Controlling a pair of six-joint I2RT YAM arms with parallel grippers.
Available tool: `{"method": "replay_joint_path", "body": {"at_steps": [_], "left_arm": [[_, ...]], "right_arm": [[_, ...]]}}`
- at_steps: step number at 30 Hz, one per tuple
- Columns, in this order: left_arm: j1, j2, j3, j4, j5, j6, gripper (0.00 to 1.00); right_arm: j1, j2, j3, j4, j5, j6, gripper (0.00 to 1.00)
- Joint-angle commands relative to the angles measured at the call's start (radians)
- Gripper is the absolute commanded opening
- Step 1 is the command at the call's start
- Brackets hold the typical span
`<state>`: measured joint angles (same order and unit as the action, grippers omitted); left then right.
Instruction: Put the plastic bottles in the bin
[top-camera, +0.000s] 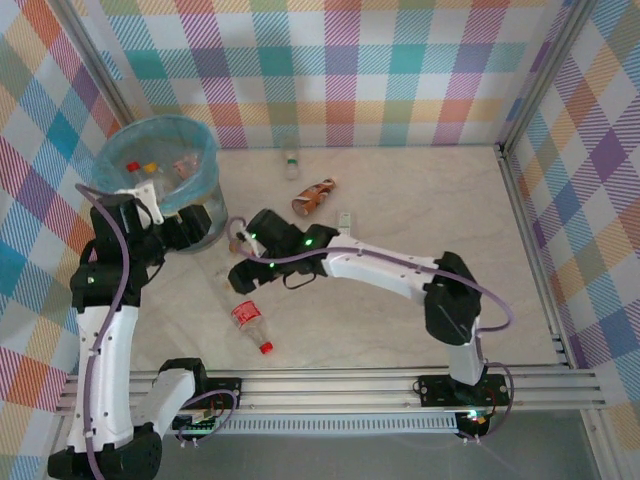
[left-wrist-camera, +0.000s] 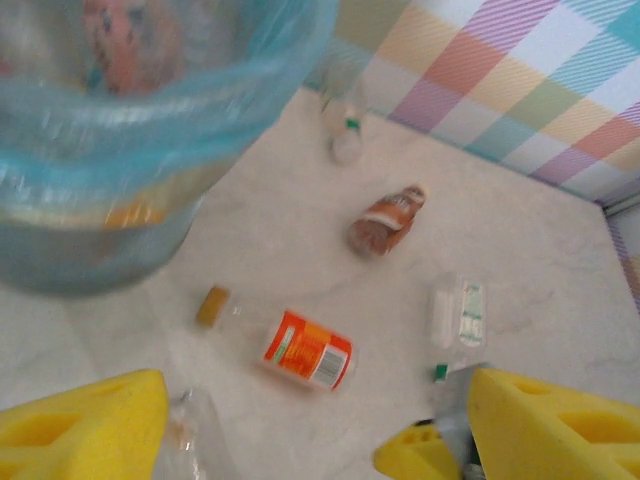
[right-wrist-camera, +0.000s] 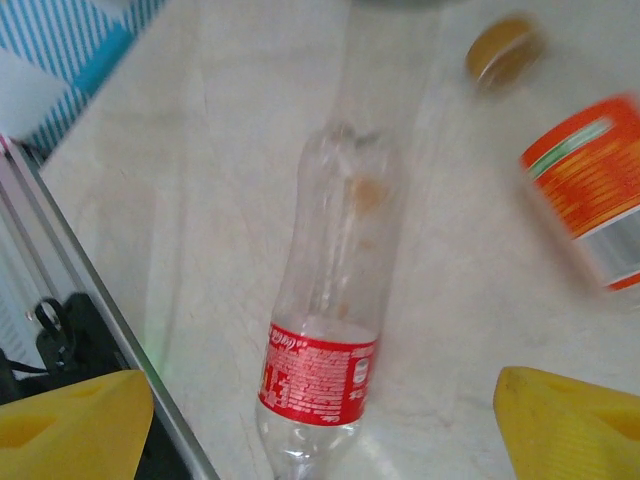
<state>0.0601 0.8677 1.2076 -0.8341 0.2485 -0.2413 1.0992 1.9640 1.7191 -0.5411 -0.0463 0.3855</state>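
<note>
The red-label bottle (right-wrist-camera: 322, 340) lies flat on the table (right-wrist-camera: 200, 200) under my right gripper (right-wrist-camera: 325, 430), fingers spread, neither touching it. The orange-label bottle (left-wrist-camera: 308, 350) lies just beside. The bin (top-camera: 205, 150) stands far left with bottles (top-camera: 185, 165) inside; my left gripper (left-wrist-camera: 315, 425) hangs near it, spread.

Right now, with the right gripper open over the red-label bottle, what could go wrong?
1. The red-label bottle lies on its side below the open right gripper; it may roll or squirt out as the fingers close.
2. The orange-label bottle lies close by; a finger could knock it.
3. The left gripper hangs open near the bin, close to the right arm: they might collide.
</note>
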Motion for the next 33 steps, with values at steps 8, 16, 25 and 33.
{"method": "replay_joint_path", "body": {"at_steps": [8, 16, 25, 33], "left_arm": [[-0.005, -0.159, -0.104, -0.129, -0.179, -0.110, 0.78], [-0.005, -0.220, -0.139, -0.145, -0.219, -0.112, 0.79], [-0.005, -0.261, -0.172, -0.161, -0.244, -0.097, 0.79], [-0.005, -0.274, -0.185, -0.169, -0.247, -0.093, 0.79]], "right_arm": [[0.045, 0.181, 0.073, -0.029, -0.014, 0.041, 0.89], [0.060, 0.296, 0.147, -0.066, -0.045, 0.019, 0.89], [0.073, 0.422, 0.247, -0.127, -0.070, 0.017, 0.85], [0.071, 0.413, 0.252, -0.162, -0.042, 0.004, 0.69]]}}
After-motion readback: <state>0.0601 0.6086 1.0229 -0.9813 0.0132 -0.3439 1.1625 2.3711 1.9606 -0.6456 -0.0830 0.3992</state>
